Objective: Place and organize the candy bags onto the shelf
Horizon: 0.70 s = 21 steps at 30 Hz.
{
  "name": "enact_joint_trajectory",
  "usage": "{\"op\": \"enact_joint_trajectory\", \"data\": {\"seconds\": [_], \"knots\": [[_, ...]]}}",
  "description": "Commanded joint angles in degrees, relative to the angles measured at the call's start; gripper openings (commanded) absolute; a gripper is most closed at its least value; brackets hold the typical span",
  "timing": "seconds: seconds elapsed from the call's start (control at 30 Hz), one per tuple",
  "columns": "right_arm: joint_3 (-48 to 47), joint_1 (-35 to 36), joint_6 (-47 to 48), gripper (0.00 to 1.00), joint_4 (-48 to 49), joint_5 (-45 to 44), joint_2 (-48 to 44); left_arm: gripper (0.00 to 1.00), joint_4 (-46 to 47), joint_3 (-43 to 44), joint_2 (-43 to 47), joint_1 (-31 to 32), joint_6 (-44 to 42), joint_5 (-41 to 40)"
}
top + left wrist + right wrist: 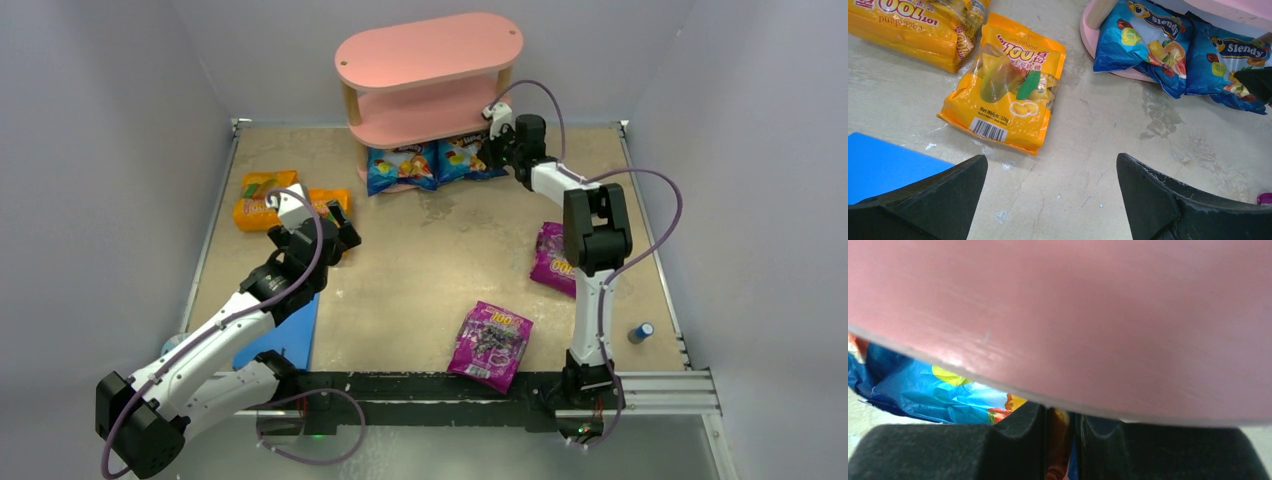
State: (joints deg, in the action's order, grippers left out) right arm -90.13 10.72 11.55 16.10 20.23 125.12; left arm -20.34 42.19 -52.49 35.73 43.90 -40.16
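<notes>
Pinching blue bag (923,390) | right hand (1060,440) | bag between fingers, beneath shelf (1073,315)

Top centre stands the shelf (430,62), two bags (460,160) on its lowest board — two others (262,198) at left, two more (490,345) lower right.

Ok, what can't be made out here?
Right wrist view: the shelf board fills the upper part of the frame, so part of the blue bag is hidden.
Top view: the right arm covers part of one purple bag.
Top view: the small blue object is too small to identify.
</notes>
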Motion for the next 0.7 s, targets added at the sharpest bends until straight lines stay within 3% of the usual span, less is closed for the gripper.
{"op": "enact_joint_trajectory", "data": {"seconds": [0.0,0.23,0.53,0.67], "knots": [[-7.91,-1.53,4.77,0.11,5.35,3.67,3.66,0.99,0.62,0.32,0.23,-0.25,-0.57,-1.34],[-11.8,-2.81,5.1,0.16,4.05,7.28,7.14,0.99,0.1,0.43,0.27,-0.24,-0.23,-1.66],[7.11,-2.81,14.06,0.14,24.36,16.6,-1.72,0.99,0.38,0.7,-0.82,-0.31,-0.01,-1.21],[7.82,-2.81,14.34,0.14,31.54,17.07,-1.05,0.98,0.23,0.7,-1.36,-0.27,0.51,-0.85]]}}
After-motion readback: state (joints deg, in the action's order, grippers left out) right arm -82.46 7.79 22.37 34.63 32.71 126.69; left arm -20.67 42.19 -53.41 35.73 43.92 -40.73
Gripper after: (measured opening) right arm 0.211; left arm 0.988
